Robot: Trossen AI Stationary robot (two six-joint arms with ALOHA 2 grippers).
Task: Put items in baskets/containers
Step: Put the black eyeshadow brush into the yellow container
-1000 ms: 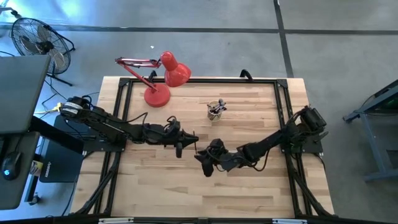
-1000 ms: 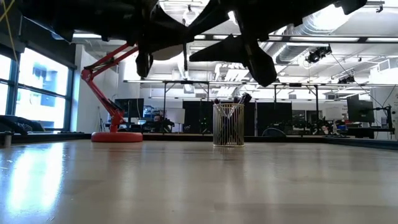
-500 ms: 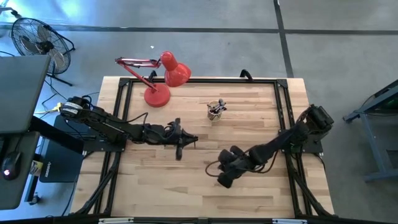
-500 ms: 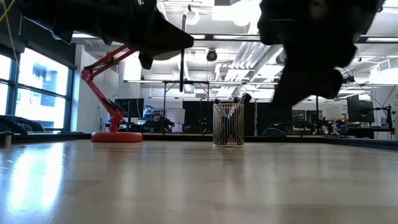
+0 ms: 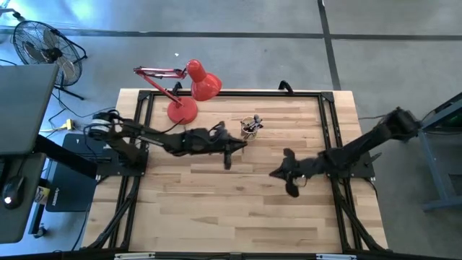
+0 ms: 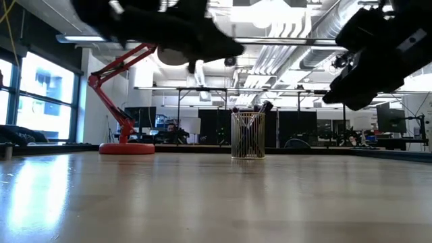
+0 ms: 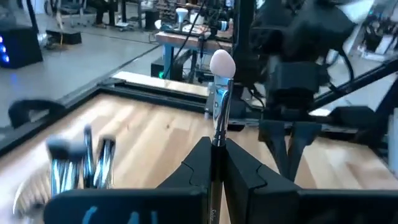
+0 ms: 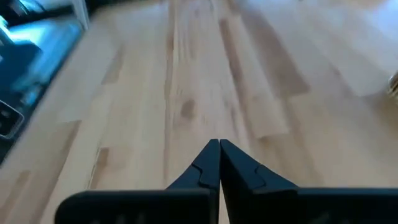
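One brush [image 7: 219, 106] is what you have clamped in your left gripper [image 7: 216, 163] — a thin stick with a silvery metal collar and a pale, rounded tuft at its tip, standing straight up out of the pinched fingers in the left wrist view. From above, that gripper [image 5: 229, 149] sits over the wooden table [image 5: 188, 209], just beside the cup [image 5: 250, 128] on its near-left side; the brush itself is too thin to pick out from there.

The cup is small and clear, with upright ribs and a yellowish rim, and it stands toward the back of the table near the middle. Several dark brushes already stand in it, their tips poking above the rim in the low view [image 6: 248, 133]; in the left wrist view they show only as blurred silvery handles with dark heads.

Your right gripper [image 5: 290, 173] hangs above bare wood — well apart from the cup, toward the right side — and its two dark fingers [image 8: 205, 163] are pressed together with nothing between them.

Behind and to the left of the cup stands a red desk lamp [image 5: 189, 92], its round base on the table's back edge.
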